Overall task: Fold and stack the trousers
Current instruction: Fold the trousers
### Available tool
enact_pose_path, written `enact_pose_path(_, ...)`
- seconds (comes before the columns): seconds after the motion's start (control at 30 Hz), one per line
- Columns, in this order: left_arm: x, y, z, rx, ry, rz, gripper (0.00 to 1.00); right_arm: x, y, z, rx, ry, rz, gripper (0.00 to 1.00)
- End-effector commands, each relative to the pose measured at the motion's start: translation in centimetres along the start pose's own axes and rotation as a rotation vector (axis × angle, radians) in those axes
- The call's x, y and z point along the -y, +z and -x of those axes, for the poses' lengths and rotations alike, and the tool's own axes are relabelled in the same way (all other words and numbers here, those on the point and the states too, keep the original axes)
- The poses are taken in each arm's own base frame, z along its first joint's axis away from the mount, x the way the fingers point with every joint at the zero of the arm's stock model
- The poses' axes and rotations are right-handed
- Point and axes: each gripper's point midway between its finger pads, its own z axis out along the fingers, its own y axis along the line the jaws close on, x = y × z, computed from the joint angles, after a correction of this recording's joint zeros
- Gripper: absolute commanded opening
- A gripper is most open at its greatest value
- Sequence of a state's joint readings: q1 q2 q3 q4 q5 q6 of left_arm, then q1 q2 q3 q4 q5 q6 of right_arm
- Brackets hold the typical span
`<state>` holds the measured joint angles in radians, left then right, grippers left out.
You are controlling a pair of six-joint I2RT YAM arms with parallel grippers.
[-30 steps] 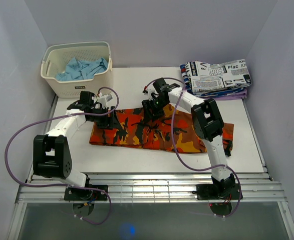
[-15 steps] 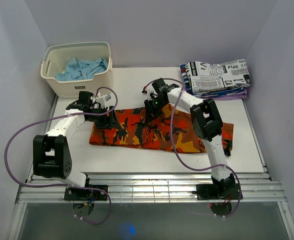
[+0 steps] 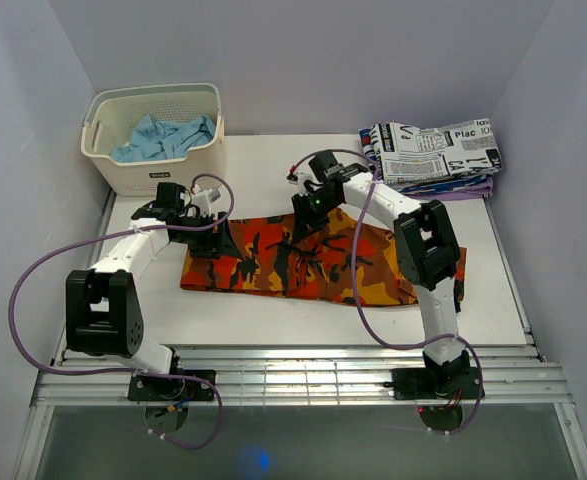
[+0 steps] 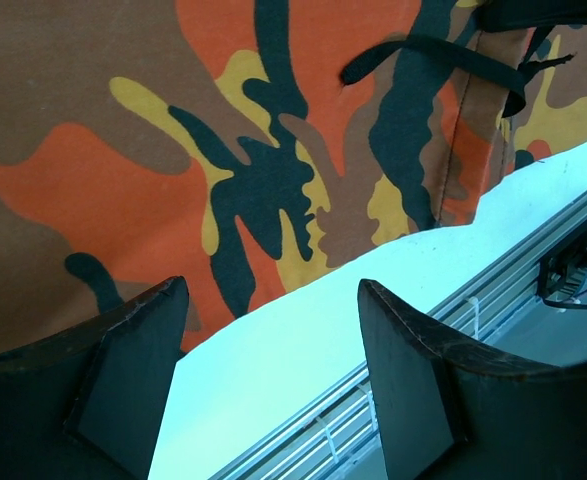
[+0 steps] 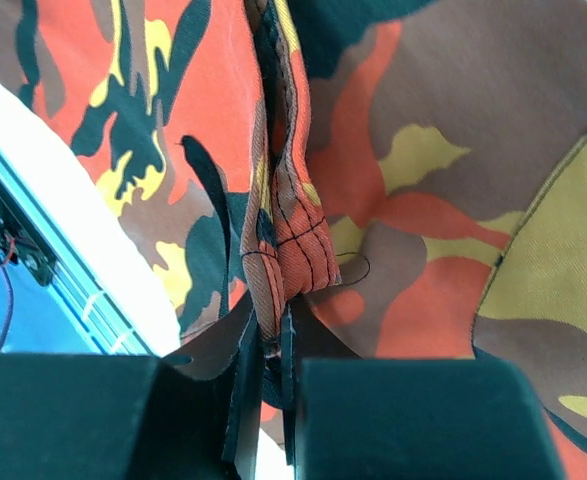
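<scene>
Moved since a second ago: right gripper (image 3: 306,208), spread back then, now pinched tight on a stitched fold of the trousers (image 3: 313,262) and pulled a bit toward the upper middle of the top view, dragging the far hem up into a peak. Right elbow swung out to the right too. Left arm pretty much where it was.

Count: one pair of trousers, two arms, one basket (image 3: 153,165) with one blue cloth (image 3: 163,138) inside, one folded stack (image 3: 433,152) topped with newsprint fabric.

Trousers lying across the centre of the table (image 3: 263,165), long way left to right, left end under the left gripper (image 3: 205,240), right end out past the right arm's elbow. In the right wrist view, seam fold standing up between the pressed-together fingers (image 5: 241,400). Left gripper spread wide over the left end, gripping nothing; just a cloth edge and bare table between its fingers in the left wrist view.

Edges and room: near hem well back from the front rail, bare white strip in between. Open tabletop on the far side too, between basket at upper left and stack at upper right. Right end of the trousers near the right table edge.

White tabletop, plain pale walls on three sides, slotted metal rail along the front.
</scene>
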<state>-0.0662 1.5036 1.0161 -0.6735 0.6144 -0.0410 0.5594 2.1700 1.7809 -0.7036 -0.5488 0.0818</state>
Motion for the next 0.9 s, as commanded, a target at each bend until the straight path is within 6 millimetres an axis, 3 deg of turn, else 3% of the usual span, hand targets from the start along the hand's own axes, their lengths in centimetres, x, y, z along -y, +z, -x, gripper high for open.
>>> enact_pose_path(0.0,-0.6,-0.4,0.5,0.019,0.014,0.034,0.79,0.8,-0.7,-0.4,-0.008,0.002,-0.014,0.08)
enact_pose_path(0.17,-0.7,-0.4,0.1,-0.003,0.014,0.032,0.82,2.5,0.6,-1.5,-0.048,0.032,-0.015,0.08)
enact_pose_path(0.23,0.1,-0.5,0.0,-0.010,0.049,-0.021,0.82,2.8,1.0,-1.9,-0.061,0.035,-0.015,0.08)
enact_pose_path(0.37,0.0,-0.4,-0.7,-0.009,0.059,-0.040,0.82,3.3,0.6,-1.1,-0.045,0.019,-0.043,0.63)
enact_pose_path(0.47,-0.3,-0.4,-1.0,-0.014,0.018,-0.095,0.78,3.1,-1.3,1.0,0.007,-0.018,-0.056,0.81)
enact_pose_path(0.57,2.0,-1.7,-0.4,0.013,-0.020,-0.322,0.71,1.7,-4.2,2.9,0.074,-0.114,-0.016,0.84)
enact_pose_path(0.6,2.9,-1.9,-0.5,0.016,-0.006,-0.391,0.69,-0.5,-5.9,3.5,0.117,-0.160,0.051,0.84)
enact_pose_path(0.67,5.2,-2.8,-0.5,0.039,0.002,-0.556,0.65,-2.5,-6.7,2.9,0.139,-0.201,0.151,0.75)
enact_pose_path(0.7,5.6,-3.0,-0.1,0.070,0.027,-0.581,0.64,-5.1,-8.2,3.5,0.200,-0.261,0.248,0.73)
enact_pose_path(0.77,5.8,-3.0,-0.1,0.098,0.045,-0.590,0.64,-6.4,-7.9,1.7,0.187,-0.209,0.354,0.66)
enact_pose_path(0.8,5.2,-2.4,-0.1,0.123,0.062,-0.569,0.64,-8.0,-8.2,1.6,0.208,-0.240,0.464,0.65)
enact_pose_path(0.87,4.7,-2.0,-0.5,0.112,-0.024,-0.559,0.63,-9.4,-7.4,-0.3,0.136,-0.161,0.587,0.59)
